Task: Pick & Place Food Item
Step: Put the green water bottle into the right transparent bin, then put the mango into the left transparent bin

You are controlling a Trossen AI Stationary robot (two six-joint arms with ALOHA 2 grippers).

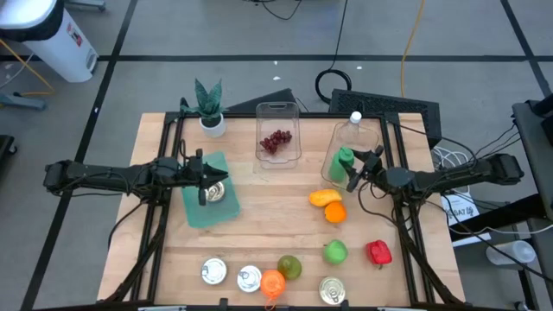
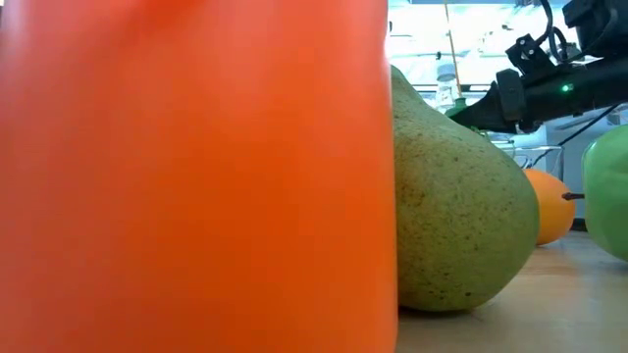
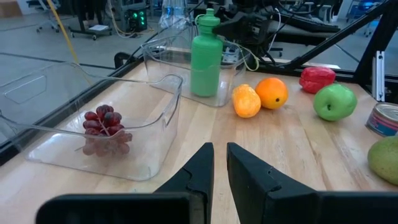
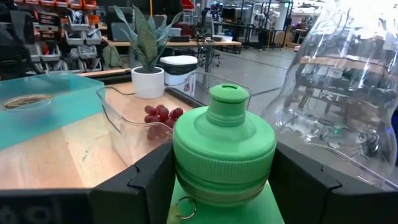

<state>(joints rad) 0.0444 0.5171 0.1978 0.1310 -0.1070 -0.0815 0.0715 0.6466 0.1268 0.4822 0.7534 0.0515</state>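
Right gripper fingers are part open around the green bottle at its cap; close, then lift vertically to clear the clear container. Left gripper idle, fingers closed and empty.

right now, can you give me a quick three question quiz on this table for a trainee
1. True or false: the right pincer is closed around the green bottle.
2. What lies in the clear container beside the potted plant? A) grapes B) an apple C) a can
3. Fill in: the left pincer hangs over the teal ____.

Key
1. False
2. A, the grapes
3. board, with a can on it
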